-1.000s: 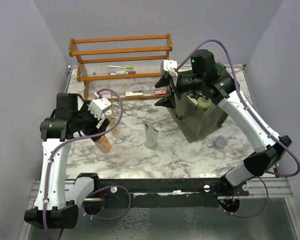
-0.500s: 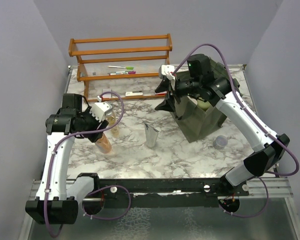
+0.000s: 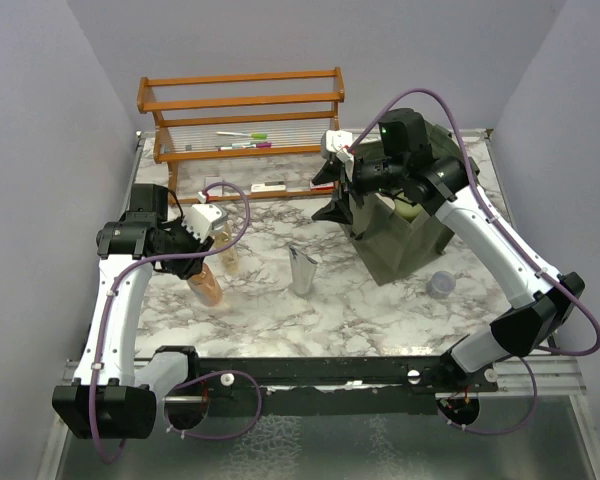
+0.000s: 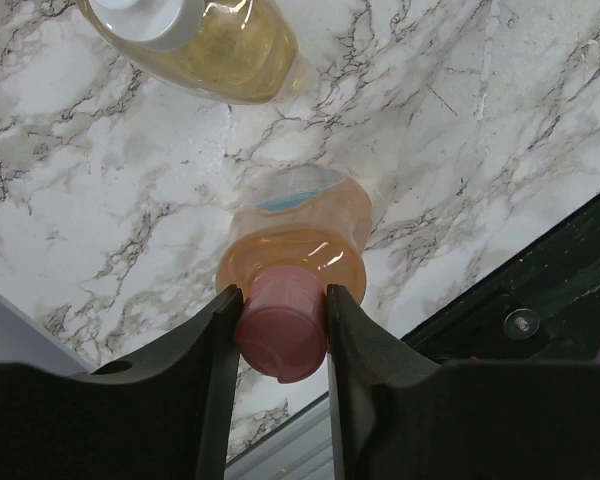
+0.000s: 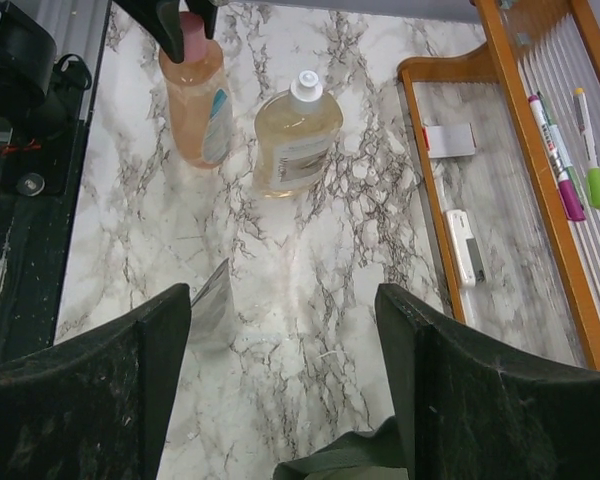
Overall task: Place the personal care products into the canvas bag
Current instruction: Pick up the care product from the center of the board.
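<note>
Amber-orange bottle [image 4: 295, 235] stands upright on the counter [image 3: 360, 310], left of centre. Its long axis is vertical, pink cap [image 4: 280, 335] up. Left end effector [image 4: 282, 300] sits over it, fingers pressed to both sides of the cap: gripping it. Yellow white-capped bottle [image 4: 210, 45] is just beside, also upright. Right end effector [image 5: 282, 295] is spread wide and holds nothing, at the left edge of the canvas bag [image 3: 405, 245]. Bag stands well right of the bottle.
</note>
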You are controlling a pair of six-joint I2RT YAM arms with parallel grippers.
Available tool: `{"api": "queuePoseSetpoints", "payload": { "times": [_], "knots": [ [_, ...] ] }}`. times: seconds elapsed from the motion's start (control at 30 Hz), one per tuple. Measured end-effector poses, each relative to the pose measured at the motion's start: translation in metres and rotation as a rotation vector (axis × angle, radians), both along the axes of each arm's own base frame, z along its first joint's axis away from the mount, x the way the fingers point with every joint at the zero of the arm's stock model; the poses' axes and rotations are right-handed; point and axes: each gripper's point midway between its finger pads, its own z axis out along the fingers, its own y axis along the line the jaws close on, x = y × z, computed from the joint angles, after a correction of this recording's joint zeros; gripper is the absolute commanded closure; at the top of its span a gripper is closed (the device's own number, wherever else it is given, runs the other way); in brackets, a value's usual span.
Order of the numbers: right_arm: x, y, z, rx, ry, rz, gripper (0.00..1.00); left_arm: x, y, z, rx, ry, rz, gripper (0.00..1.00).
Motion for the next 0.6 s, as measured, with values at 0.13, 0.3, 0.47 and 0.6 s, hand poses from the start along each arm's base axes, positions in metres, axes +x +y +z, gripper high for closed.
{"api": "queuePoseSetpoints", "payload": {
  "times": [0.13,0.3,0.47,0.6],
  "knots": [
    [0.001,-0.002,0.001,-0.003,-0.014,-0.009,0.26,0.000,0.000,0.000,-0.001,0.000,-0.009,0.95],
    [0.000,-0.005,0.004,-0.004,-0.030,-0.021,0.26,-0.001,-0.004,0.000,-0.008,0.007,-0.036,1.00],
    [0.002,-0.007,0.004,-0.010,-0.041,-0.031,0.26,0.000,-0.015,0.001,-0.017,0.018,-0.096,1.00],
    [0.003,-0.007,0.004,-0.013,-0.043,-0.038,0.26,-0.006,-0.031,0.002,-0.019,0.040,-0.179,1.00]
  ]
}}
